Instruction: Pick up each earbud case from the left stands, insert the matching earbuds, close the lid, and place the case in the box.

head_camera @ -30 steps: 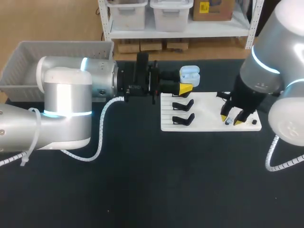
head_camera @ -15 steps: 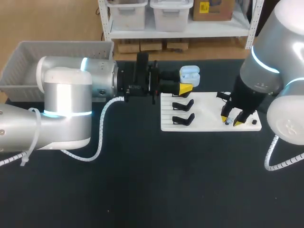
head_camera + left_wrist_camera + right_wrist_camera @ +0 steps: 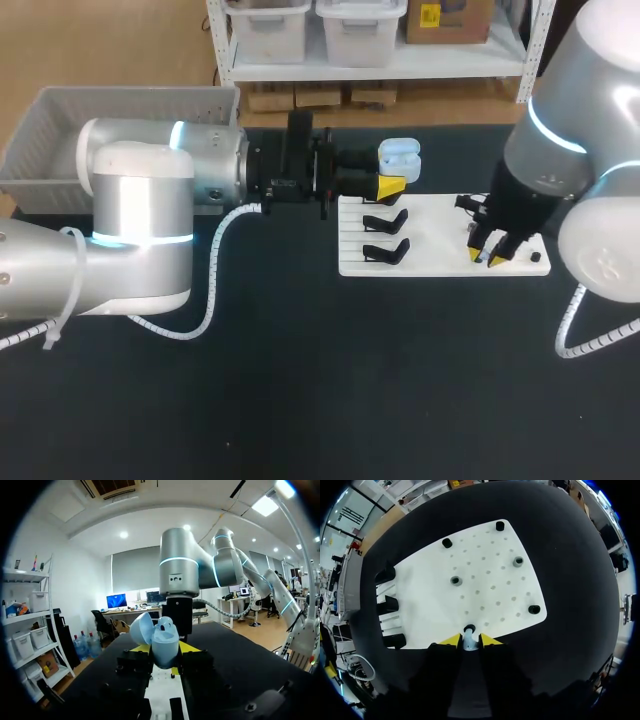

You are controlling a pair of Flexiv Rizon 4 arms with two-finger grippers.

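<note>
Right end effector (image 3: pixel 486 257) has closed on earbud (image 3: pixel 468 642); left end effector (image 3: pixel 166 653) grips case (image 3: pixel 164 636).

My left end effector (image 3: pixel 166 650) is holding a pale blue earbud case (image 3: pixel 165 639) of smooth, glossy plastic. My right end effector (image 3: pixel 469 641) is pinching a small pale earbud (image 3: pixel 469 643), equally smooth. The white perforated plastic board (image 3: pixel 485 580) is looking matt, and the black desk (image 3: pixel 300 380) dull and cloth-like.

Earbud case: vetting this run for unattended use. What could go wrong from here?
The right gripper pinches the earbud at its very tips, so it may slip when lifted. The left gripper holds the earbud case with its lid open; a misaligned approach could strike the lid or dislodge the case.
</note>
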